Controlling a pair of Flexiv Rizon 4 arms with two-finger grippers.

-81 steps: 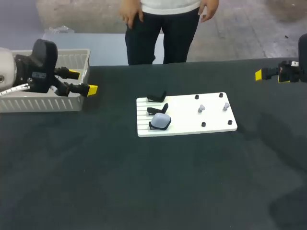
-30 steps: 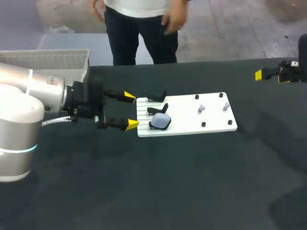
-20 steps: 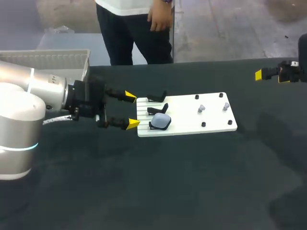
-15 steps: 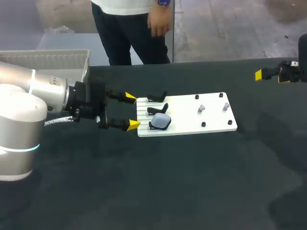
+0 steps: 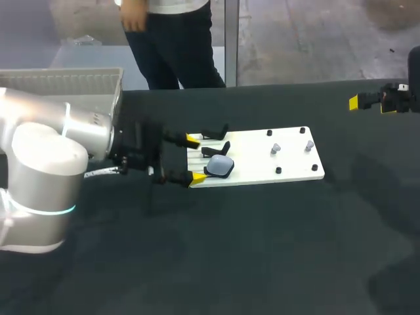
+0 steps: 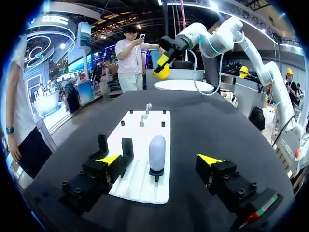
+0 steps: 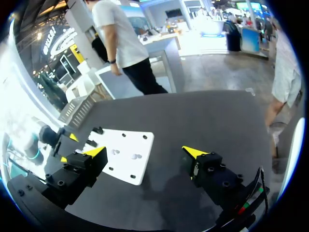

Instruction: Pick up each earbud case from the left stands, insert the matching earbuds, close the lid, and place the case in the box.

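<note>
Earbud case (image 5: 221,166), pale, sits on its stand at the 8 o'clock corner of the white board (image 5: 256,161). The left gripper (image 5: 195,159) hovers at 9 o'clock of it, fingers spread wide and holding nothing. I judge it should go forward until both tips flank the case, then close gently, avoiding the empty black stand (image 5: 216,149) at 11 o'clock. The right gripper (image 7: 145,152) hangs spread, far off at 2 o'clock.

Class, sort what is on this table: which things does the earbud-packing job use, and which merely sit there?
Used in the job: earbud case; two earbuds; white box; left gripper.
Merely there: two empty black stands; black pegs.
</note>
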